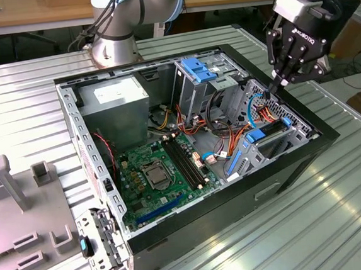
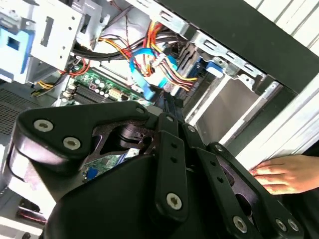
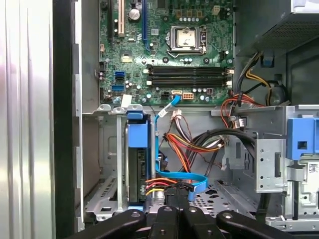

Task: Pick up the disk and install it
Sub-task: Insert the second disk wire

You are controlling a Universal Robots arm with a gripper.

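Observation:
The disk (image 1: 268,135), a dark drive in a bright blue carrier, sits on edge in a metal bay at the exterior view's right side of the open computer case (image 1: 102,180). In the first wrist view the disk (image 3: 138,164) stands in its slot with coloured cables plugged in at one end. The second wrist view shows the disk's blue carrier end (image 2: 214,67). My gripper (image 1: 271,89) hangs just above the case, beside the disk's far end and over the cable bundle. In both wrist views the gripper (image 3: 174,193) (image 2: 167,101) has its black fingers closed together with a blue cable's end between them.
A green motherboard (image 1: 152,175) and a grey power supply (image 1: 116,103) lie inside the case. A light-blue latch (image 1: 199,69) tops the metal cage. Orange, yellow and blue cables (image 3: 194,142) cross beside the disk. A hand (image 2: 289,174) rests outside the case. Grey fixtures (image 1: 20,187) stand at the exterior view's left.

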